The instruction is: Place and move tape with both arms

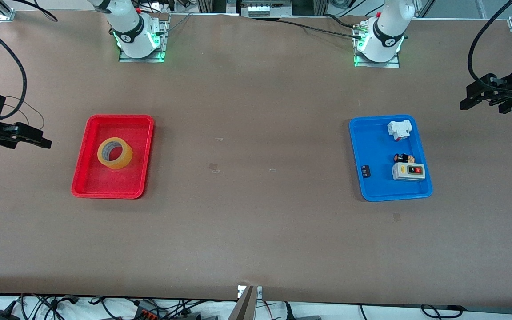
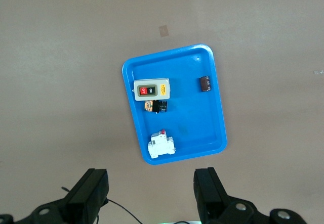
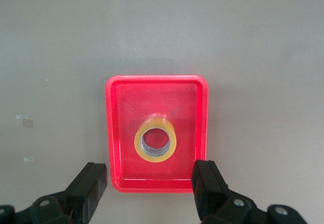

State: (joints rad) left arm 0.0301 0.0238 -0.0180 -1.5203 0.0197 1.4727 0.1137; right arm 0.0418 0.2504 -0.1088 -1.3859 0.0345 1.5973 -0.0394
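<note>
The yellowish tape roll (image 1: 125, 160) lies flat in the red tray (image 1: 105, 183) toward the right arm's end of the table. It also shows in the right wrist view (image 3: 138, 144), inside the red tray (image 3: 121, 133). My right gripper (image 1: 34, 138) hovers open and empty over the table at that end, beside the red tray and apart from it; its jaws (image 3: 149, 171) stand wide apart. My left gripper (image 1: 473, 94) hovers open and empty over the table at the left arm's end, beside the blue tray (image 1: 374, 146); its jaws (image 2: 152, 177) stand wide apart.
The blue tray (image 2: 212, 128) holds a white-grey switch box (image 1: 409, 171), a white breaker (image 1: 399, 129), a small black and orange part (image 1: 403, 158) and a small dark part (image 1: 366, 171). Small marks (image 1: 214, 167) dot the table's middle. Cables hang past the table's front edge.
</note>
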